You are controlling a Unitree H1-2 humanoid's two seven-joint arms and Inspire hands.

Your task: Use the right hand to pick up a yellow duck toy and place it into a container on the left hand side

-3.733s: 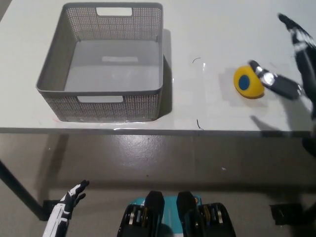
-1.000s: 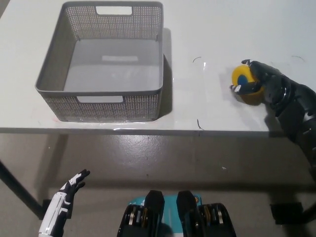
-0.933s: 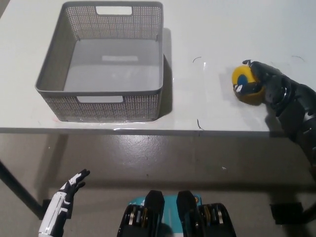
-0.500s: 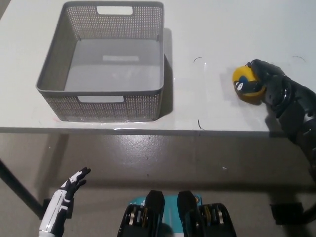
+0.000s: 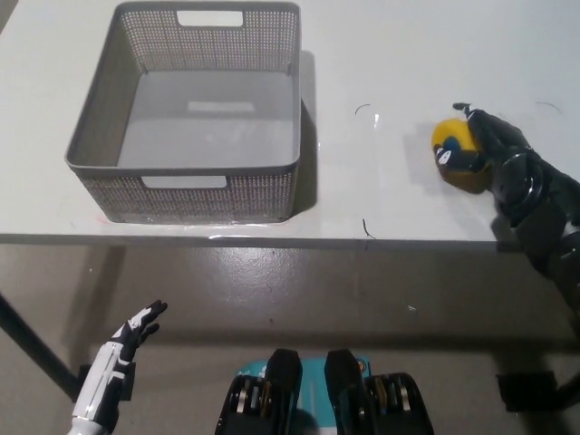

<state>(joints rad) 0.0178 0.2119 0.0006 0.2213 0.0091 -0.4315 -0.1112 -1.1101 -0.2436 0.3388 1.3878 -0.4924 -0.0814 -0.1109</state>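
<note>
Black right hand (image 5: 497, 156) at 3 o'clock on white table (image 5: 381, 54), fingers wrapped around small round yellow duck toy (image 5: 456, 149). Grey mesh plastic basket (image 5: 109, 118) at 10 o'clock. White left hand (image 5: 127, 343) at 7 o'clock, fingers spread, holding nothing.

The desk (image 5: 390, 54) looked smooth, white and faintly glossy. The grey basket (image 5: 204, 181) seemed matt plastic with fine mesh walls. The yellow duck toy (image 5: 456, 140) looked smooth; the floor (image 5: 317, 290) shone dully.
</note>
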